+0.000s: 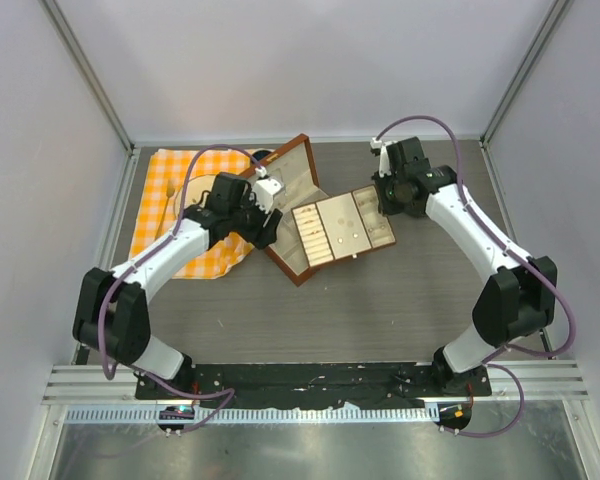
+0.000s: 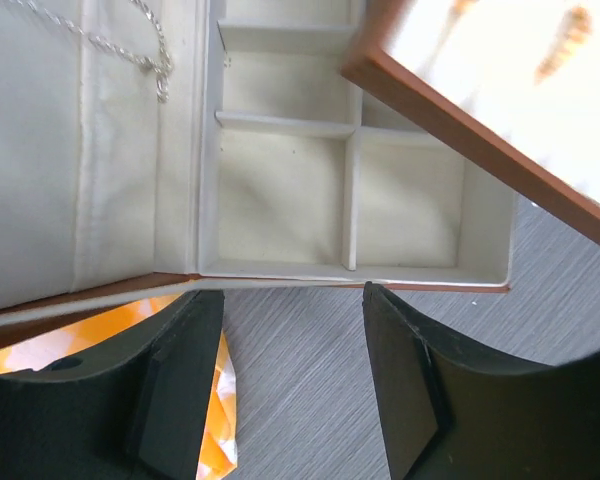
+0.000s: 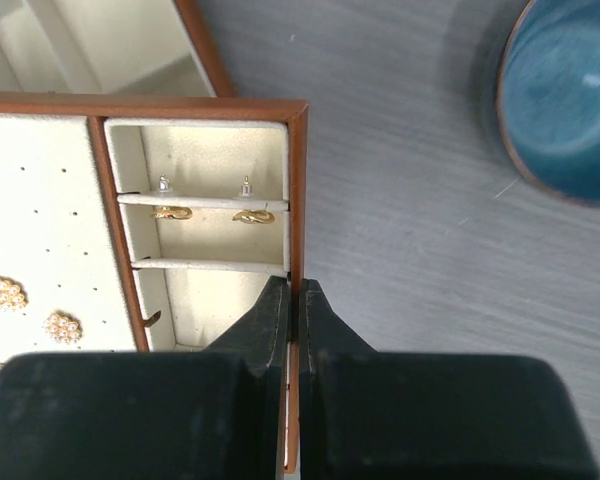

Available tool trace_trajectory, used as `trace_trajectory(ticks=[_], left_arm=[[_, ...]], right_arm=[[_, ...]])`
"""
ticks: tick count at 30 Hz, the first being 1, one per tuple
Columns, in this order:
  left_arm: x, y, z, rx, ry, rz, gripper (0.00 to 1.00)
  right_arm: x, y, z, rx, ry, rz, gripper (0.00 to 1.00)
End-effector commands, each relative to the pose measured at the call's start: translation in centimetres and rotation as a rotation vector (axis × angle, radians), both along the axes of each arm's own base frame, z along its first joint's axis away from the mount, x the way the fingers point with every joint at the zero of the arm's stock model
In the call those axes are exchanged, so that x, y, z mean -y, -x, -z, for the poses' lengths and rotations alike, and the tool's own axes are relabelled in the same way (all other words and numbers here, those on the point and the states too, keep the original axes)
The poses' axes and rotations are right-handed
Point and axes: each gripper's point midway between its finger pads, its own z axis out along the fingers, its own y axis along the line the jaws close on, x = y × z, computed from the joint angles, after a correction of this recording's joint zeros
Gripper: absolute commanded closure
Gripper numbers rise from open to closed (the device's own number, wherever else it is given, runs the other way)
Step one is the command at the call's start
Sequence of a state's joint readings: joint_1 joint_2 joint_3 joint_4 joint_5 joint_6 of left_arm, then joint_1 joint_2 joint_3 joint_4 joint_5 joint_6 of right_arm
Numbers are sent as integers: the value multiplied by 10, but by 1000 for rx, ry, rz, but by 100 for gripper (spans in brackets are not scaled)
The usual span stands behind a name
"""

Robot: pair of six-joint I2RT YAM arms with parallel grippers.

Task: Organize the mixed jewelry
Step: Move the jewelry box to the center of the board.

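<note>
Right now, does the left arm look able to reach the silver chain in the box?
Probably yes: the left gripper is open beside the box, and the silver chain lies uncovered on its cream lining ahead.

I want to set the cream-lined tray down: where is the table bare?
Bare: the grey tabletop all along the near side of the brown wooden jewelry box. Crowded: farther back, around box, orange checked cloth and cream-lined tray.

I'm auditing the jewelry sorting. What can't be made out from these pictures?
Silver chain: left wrist view, top edge cuts it off.
Blue bowl: right wrist view, right edge cuts it off.
Tray contents: top view, too small.
Tray's near end: right wrist view, right gripper covers it.
</note>
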State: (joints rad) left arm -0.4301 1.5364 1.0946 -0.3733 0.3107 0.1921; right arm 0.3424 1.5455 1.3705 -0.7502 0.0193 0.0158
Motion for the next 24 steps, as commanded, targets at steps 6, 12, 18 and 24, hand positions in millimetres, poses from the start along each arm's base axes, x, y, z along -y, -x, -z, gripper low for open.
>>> trace_trajectory(ticks=[6,12,18,24], left_arm=[[-7,12,-72,159,35,31,37],[-35,5,-79,180,-4,-54,37],[-64,-13,-82,200,-22,-163,37],[-83,-35,-76,177,-32,-259,37]], right_arm=[[-15,-62,-28,98,-2,-97,99],[-32,-80,-15,73,-22,-147,99],[-53,-88,-7,87,-26,-237,99],[-75,-91,-6,95,-27,-334,99]])
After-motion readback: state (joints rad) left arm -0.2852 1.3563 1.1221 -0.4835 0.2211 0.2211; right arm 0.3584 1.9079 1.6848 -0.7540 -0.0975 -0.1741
